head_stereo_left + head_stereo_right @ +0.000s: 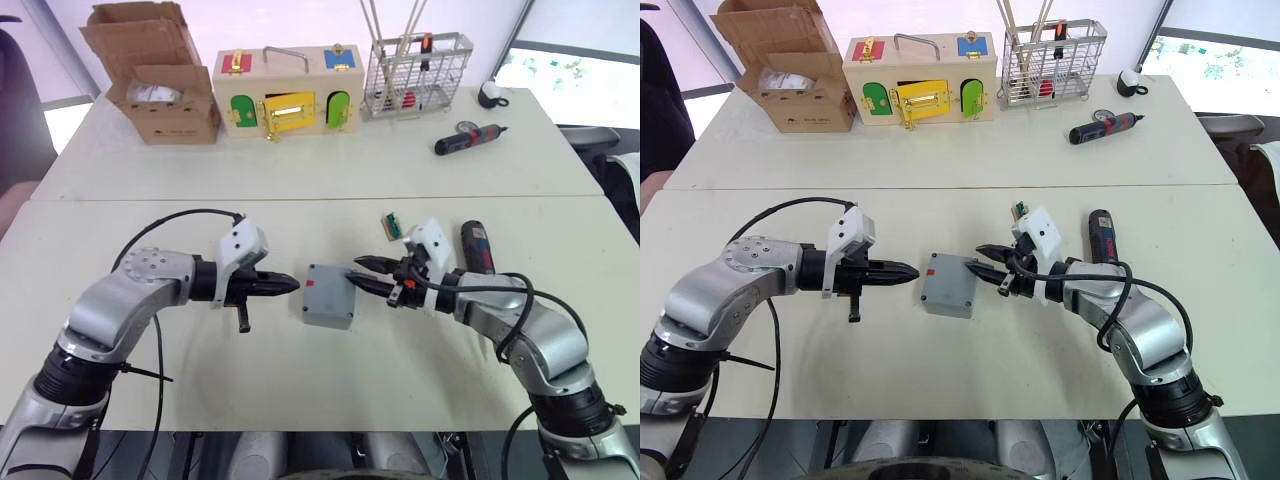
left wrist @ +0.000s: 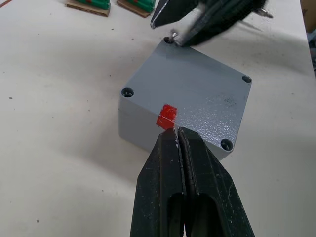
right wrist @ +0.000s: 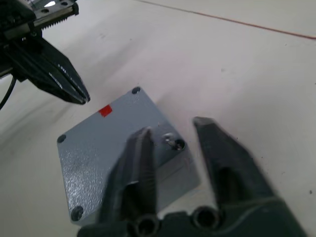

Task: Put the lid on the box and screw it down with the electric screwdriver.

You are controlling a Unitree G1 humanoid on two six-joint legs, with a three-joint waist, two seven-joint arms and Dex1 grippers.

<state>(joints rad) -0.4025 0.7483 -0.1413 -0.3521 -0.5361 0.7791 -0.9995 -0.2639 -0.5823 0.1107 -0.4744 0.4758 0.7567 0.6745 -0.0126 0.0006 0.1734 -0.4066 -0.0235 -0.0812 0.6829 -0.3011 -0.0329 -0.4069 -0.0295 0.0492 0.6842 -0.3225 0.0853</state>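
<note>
My left end effector [image 1: 285,286] is pressed shut, empty, just beside the lid [image 1: 330,290], which covers the box [image 1: 328,314] on the bench [image 1: 300,180] (interior hidden). My right end effector [image 1: 366,273] is open over one corner screw hole. The electric screwdriver [image 1: 477,247] lies partly hidden behind my right arm.

Along the far edge of the white table [image 1: 300,170] we see an open brown cardboard box [image 1: 160,85], a wooden box with coloured doors [image 1: 288,92] and a wire rack [image 1: 415,75]. A small black-and-red screwdriver [image 1: 470,139] lies nearer, right of the rack. A small green block [image 1: 393,226] sits mid-table.
</note>
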